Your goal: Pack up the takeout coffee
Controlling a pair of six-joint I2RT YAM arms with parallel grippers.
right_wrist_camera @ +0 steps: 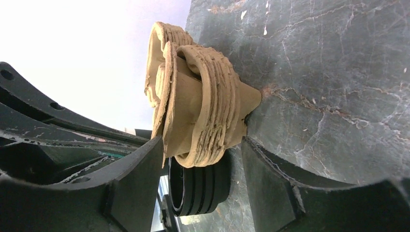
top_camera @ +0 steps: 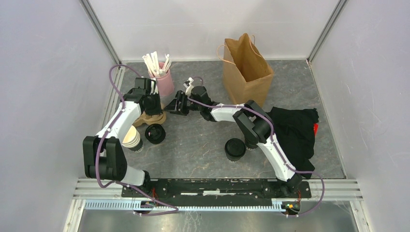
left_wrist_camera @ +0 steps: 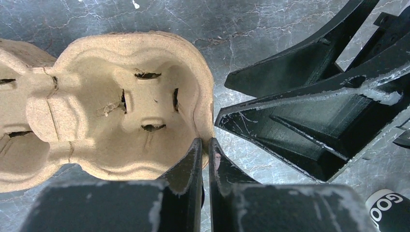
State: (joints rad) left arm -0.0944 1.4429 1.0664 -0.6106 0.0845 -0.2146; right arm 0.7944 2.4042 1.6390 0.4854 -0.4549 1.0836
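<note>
Because the left arm lies across it in the top view, the cup carrier (top_camera: 157, 118) shows there only as a tan sliver at about 10 o'clock on the tabletop (top_camera: 203, 154). The left wrist view shows one moulded well whole, while the rest runs off the 9 o'clock edge. The left claw (left_wrist_camera: 205, 145) is clenched on the carrier's rim, with the pulp lip pinched between its fingers. The right claw (top_camera: 175, 105) is released, jaws wide, its tips just beside that same rim at the carrier's 3 o'clock end. Whether they touch it cannot be told. From the right wrist the carrier's edge looks layered, perhaps several nested together, but that cannot be settled.

A stack of black lids stands just at 6 o'clock of the carrier. An open cup (top_camera: 131, 138), cream mouth up, stands at the carrier's 7 o'clock, half covered by the left arm. A lidded cup (top_camera: 235, 149) stands upright near 5 o'clock on the tabletop, close against the right arm, which hides a dark shape beside it.

Bare tabletop shows between the stack of lids and the lidded cup. The paper bag (top_camera: 247, 67) stands at 1 o'clock, mouth up. The black cloth (top_camera: 295, 130) lies at 3 o'clock, and the pink cup (top_camera: 164, 83) of white sticks is at 11 o'clock, just behind the left arm.
</note>
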